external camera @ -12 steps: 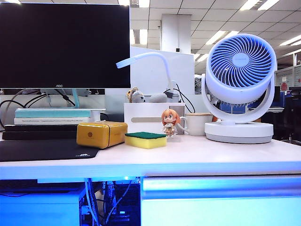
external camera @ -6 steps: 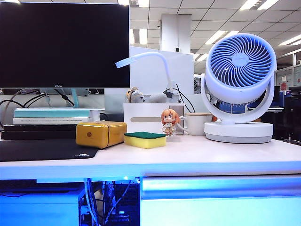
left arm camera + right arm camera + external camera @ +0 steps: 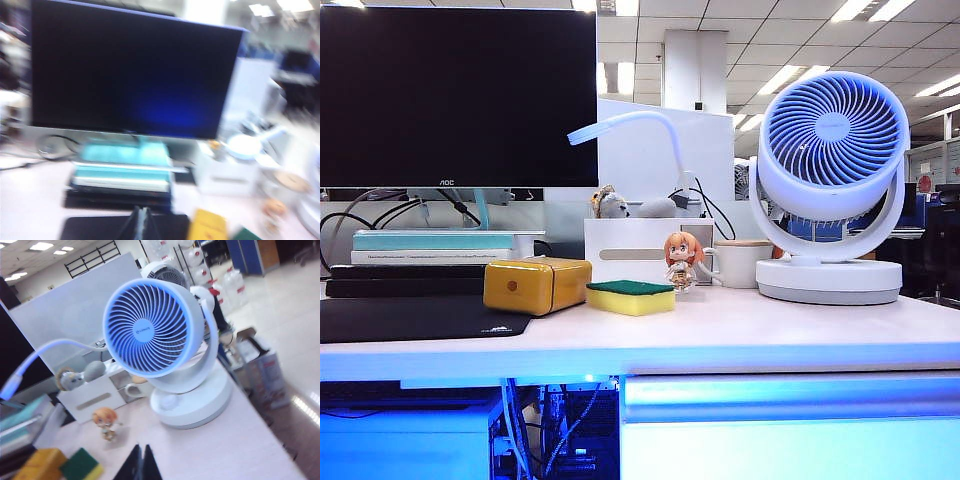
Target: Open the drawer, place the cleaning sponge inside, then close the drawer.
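The cleaning sponge (image 3: pixel 630 296), yellow foam with a dark green top, lies on the white desk (image 3: pixel 740 335) between a golden-yellow box (image 3: pixel 536 285) and a small figurine (image 3: pixel 682 261). Under the desk's right half, the drawer (image 3: pixel 790 430) shows a wide blue-tinted front that sits flush and closed. Neither gripper appears in the exterior view. My left gripper (image 3: pixel 142 221) hovers shut and empty over a black mat (image 3: pixel 100 227), blurred, with the sponge's green corner (image 3: pixel 245 234) off to one side. My right gripper (image 3: pixel 141 457) is shut and empty above the desk, with the sponge (image 3: pixel 82 465) beside it.
A large dark monitor (image 3: pixel 458 95) and stacked books (image 3: pixel 430 262) fill the back left. A white fan (image 3: pixel 830 190), a mug (image 3: pixel 738 263), a white box (image 3: pixel 645 250) and a bent lamp (image 3: pixel 630 125) stand behind. Cables (image 3: pixel 555 430) hang under the desk's middle.
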